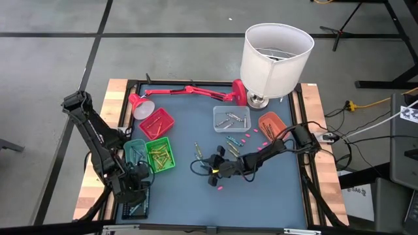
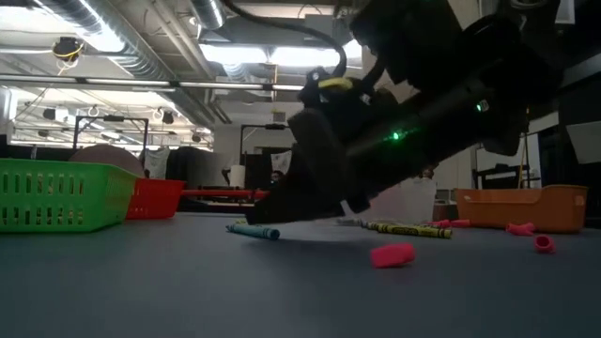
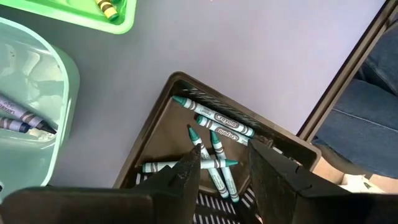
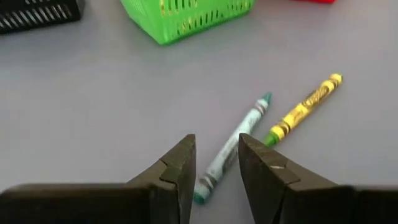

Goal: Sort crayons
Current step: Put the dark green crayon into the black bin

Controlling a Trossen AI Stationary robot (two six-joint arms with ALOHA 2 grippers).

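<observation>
A teal crayon (image 4: 231, 149) and a yellow crayon (image 4: 305, 107) lie flat side by side on the blue-grey table, near its middle. My right gripper (image 4: 216, 142) is low over the table, slanting down, and open. Its fingertips stand on either side of the teal crayon's near end, and I see no touch. At the table's near left, my left gripper (image 3: 225, 152) hangs open above a black tray (image 3: 161, 134). Several teal crayons (image 3: 217, 121) lie in that tray, and nothing is between the fingers. More crayons lie in the other trays and loose on the table.
Red (image 1: 157, 123), green (image 1: 160, 155) and pale green (image 1: 134, 151) trays stand at the left. A clear tray (image 1: 231, 119) and an orange one (image 1: 271, 124) stand at the far right. A red desk lamp (image 1: 189, 91), a white lampshade (image 1: 274, 59) and pink bits (image 1: 251, 136) are also there.
</observation>
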